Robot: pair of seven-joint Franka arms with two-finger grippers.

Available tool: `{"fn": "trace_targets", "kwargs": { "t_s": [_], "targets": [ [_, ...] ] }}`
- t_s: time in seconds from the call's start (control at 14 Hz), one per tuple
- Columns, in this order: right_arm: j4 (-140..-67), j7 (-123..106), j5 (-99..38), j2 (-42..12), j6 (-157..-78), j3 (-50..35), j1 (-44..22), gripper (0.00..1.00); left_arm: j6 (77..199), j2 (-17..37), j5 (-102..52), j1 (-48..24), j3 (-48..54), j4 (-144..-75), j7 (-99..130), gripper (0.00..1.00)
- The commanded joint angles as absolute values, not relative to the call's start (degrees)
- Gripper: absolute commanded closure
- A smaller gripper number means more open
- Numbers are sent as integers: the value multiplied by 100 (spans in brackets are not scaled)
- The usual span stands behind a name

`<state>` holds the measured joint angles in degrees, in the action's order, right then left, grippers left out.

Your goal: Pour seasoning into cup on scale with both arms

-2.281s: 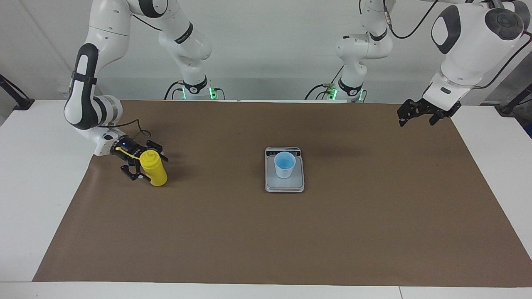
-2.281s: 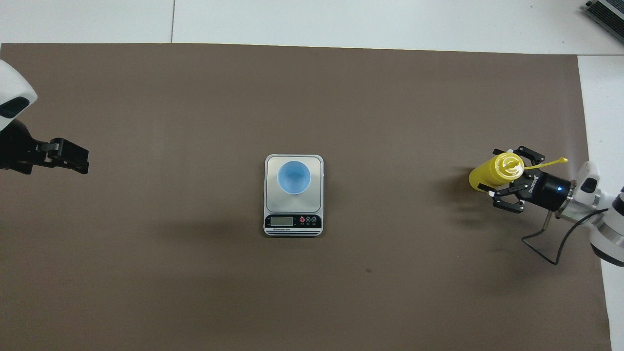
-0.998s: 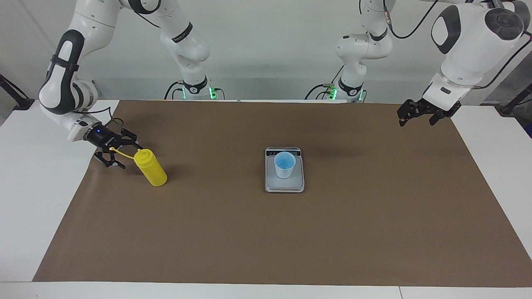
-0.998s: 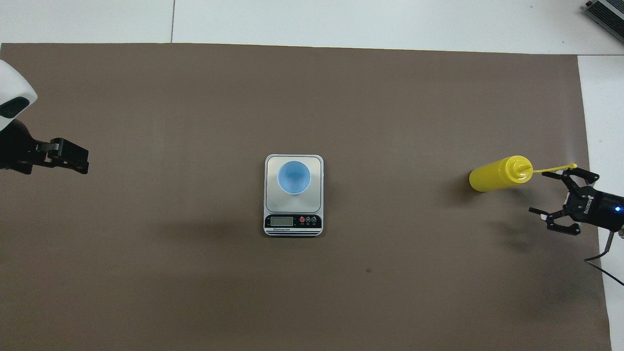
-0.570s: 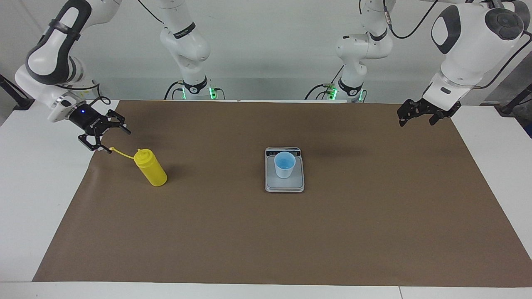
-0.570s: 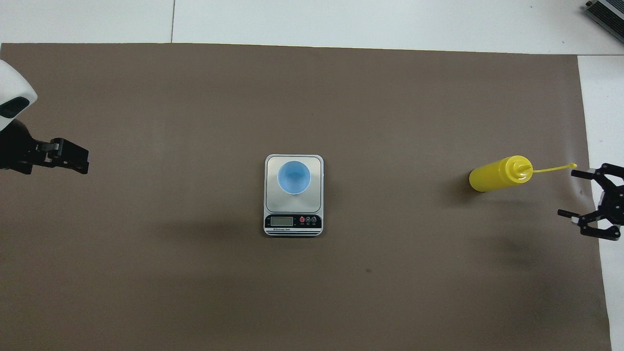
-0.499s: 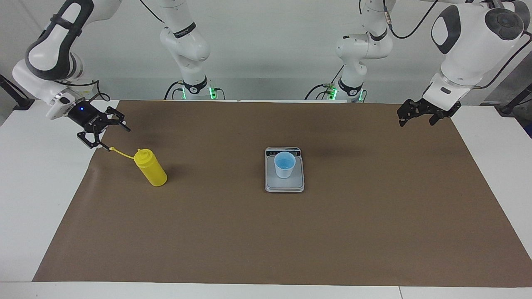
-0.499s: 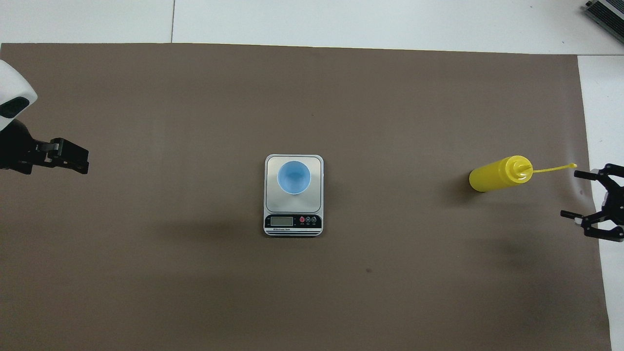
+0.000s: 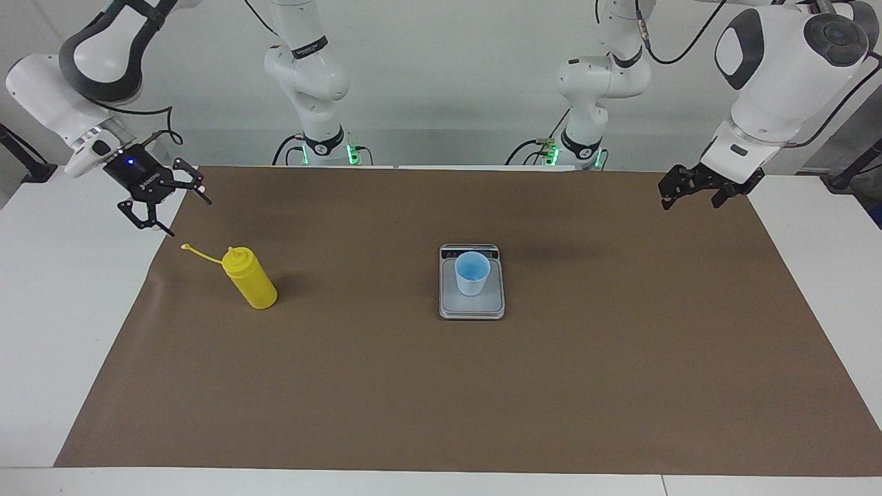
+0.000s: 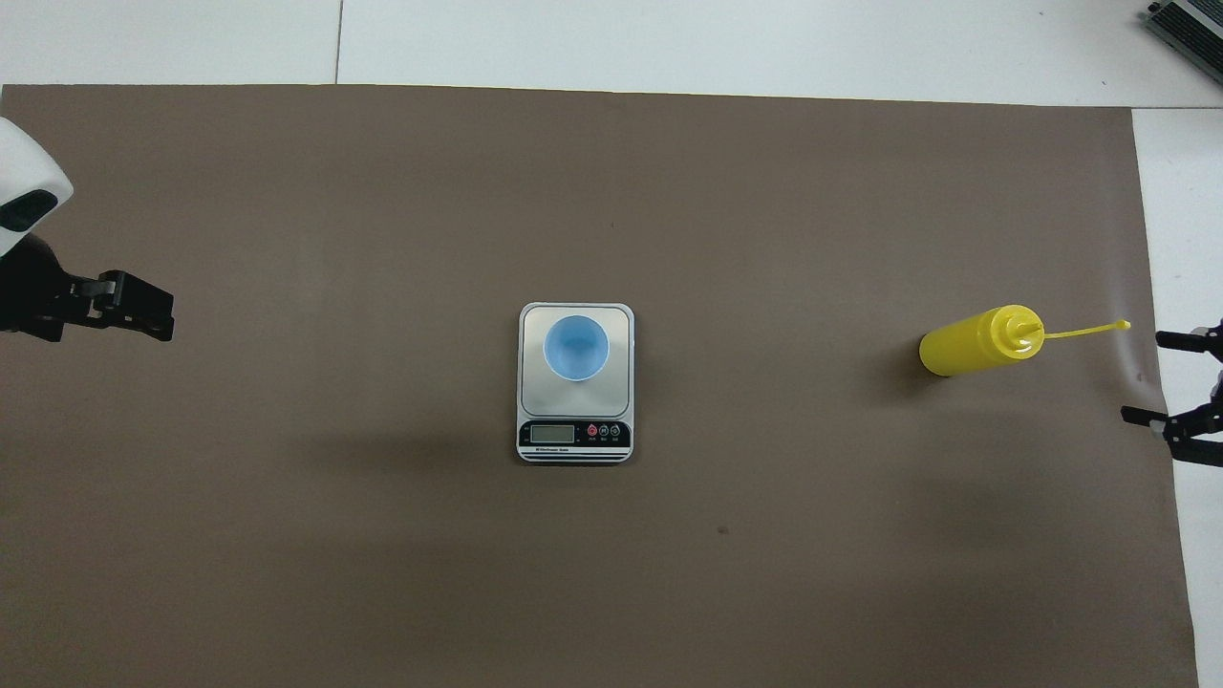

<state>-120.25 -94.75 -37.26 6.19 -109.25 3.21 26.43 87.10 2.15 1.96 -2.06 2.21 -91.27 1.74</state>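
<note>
Clearly the bright yellow plastic squeeze bottle stands free on the brown-papered surface, at the right arm's end, its thin cap strap sticking out sideways. The small light blue plastic cup sits on the flat silver-grey kitchen scale, at 3 o'clock from the bottle in the facing view. With fingers spread, the right gripper hangs at 10 o'clock over the paper's edge; the left gripper, also spread, waits over its own end. I judge a good grasp takes the bottle mid-body, clear of the strap. Both views show the scale's display strip.
</note>
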Motion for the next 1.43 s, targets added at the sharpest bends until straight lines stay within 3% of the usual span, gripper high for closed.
{"fn": "trace_targets", "kwargs": {
  "t_s": [0.0, 0.43, 1.07, 1.35],
  "targets": [
    [-11883, -8337, -3314, 712, -11004, 203, 2532, 0, 8824, 44, 255, -185, 229, -9343, 176, 0],
    [-11330, -5682, -1883, 712, -11144, 150, 1943, 0, 8824, 44, 255, -185, 229, -9343, 176, 0],
    [-10732, -1428, -881, 677, -11197, 27, 1038, 0, 8824, 44, 255, -185, 229, -9343, 176, 0],
    [-10171, 50, 16, 581, -10654, -53, 432, 0, 8824, 44, 255, -185, 229, -9343, 176, 0]
  ]
}}
